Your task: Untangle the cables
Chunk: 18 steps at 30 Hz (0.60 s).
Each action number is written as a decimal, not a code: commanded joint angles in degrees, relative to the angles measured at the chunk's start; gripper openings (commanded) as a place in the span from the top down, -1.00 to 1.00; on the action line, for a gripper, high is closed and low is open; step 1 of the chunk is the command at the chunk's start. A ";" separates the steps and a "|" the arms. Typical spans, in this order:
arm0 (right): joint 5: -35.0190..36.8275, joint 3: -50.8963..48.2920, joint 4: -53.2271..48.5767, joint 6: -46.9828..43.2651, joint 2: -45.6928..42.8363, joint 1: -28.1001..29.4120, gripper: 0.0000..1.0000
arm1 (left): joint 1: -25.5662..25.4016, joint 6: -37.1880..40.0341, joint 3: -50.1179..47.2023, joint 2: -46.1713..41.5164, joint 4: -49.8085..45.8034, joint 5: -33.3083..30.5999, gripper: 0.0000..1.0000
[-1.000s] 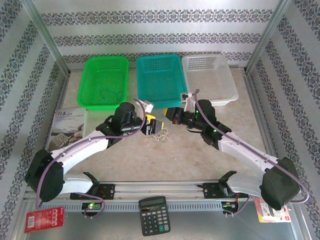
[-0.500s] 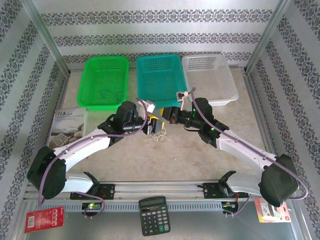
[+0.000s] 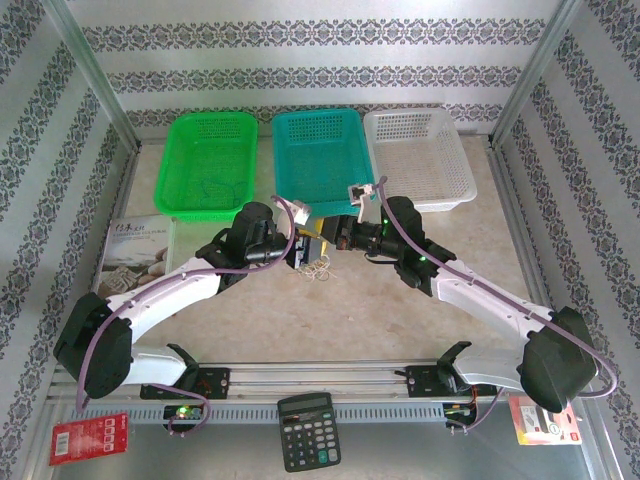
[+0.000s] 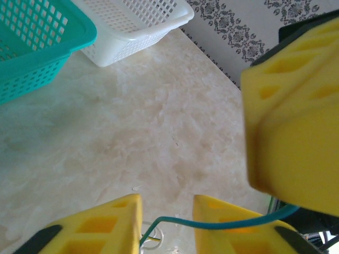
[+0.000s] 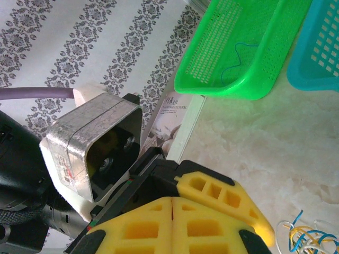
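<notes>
The cables (image 3: 318, 270) lie as a small clump of gold, whitish and teal strands on the marble table, just in front of both grippers. My left gripper (image 3: 305, 248) is open; in the left wrist view (image 4: 167, 203) a teal strand (image 4: 222, 223) crosses the gap between its yellow fingers and runs right, under the right gripper's finger (image 4: 291, 121). Whitish loops (image 4: 151, 241) show below. My right gripper (image 3: 332, 238) has its pads pressed together (image 5: 172, 200), tip to tip with the left one. The clump's loose ends (image 5: 310, 233) show at the lower right.
Three baskets stand at the back: green (image 3: 208, 160) with a thin strand inside (image 5: 241, 55), teal (image 3: 318, 155) and white (image 3: 418, 155). A book (image 3: 135, 250) lies at the left. A calculator (image 3: 307, 430) sits at the near edge.
The right gripper has moved left until it meets the left gripper above the clump. The left gripper has shifted slightly right.
</notes>
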 commanded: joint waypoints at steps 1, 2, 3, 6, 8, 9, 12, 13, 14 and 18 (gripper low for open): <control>-0.24 1.53 0.86 -0.29 0.19 0.55 1.00 | -0.67 -0.16 0.77 0.38 3.69 0.39 0.56; -0.24 1.52 0.84 -0.31 0.18 0.49 1.00 | -0.71 -0.14 0.77 0.43 3.74 0.45 0.64; -0.16 1.55 0.80 -0.33 0.12 0.39 1.00 | -0.66 -0.25 0.66 0.43 3.74 0.31 0.73; 0.22 0.92 0.79 -0.09 -0.53 -0.77 0.77 | -0.66 -0.59 0.32 0.16 4.08 0.13 0.95; 1.51 -0.40 0.88 0.32 -1.88 -2.12 0.36 | -0.64 -0.97 0.05 0.05 4.38 -0.03 1.00; 2.21 -1.41 0.96 0.50 -2.79 -2.95 0.21 | -0.68 -1.12 -0.11 -0.12 4.65 -0.14 1.00; 4.79 -5.08 0.87 0.51 -6.12 -5.05 -0.01 | -0.72 -1.97 -0.57 -0.31 5.25 -0.82 1.00; 6.26 -6.88 0.81 0.34 -7.52 -5.60 -0.08 | -0.66 -2.32 -0.73 -0.46 5.60 -0.96 1.00; 7.73 -8.58 0.84 0.17 -8.80 -5.94 -0.13 | -0.67 -2.73 -0.79 -0.53 5.91 -1.05 1.00; 12.17 -16.42 2.36 -2.59 -13.35 -6.40 -0.30 | -0.66 -4.33 -1.17 -0.85 7.24 -1.19 1.00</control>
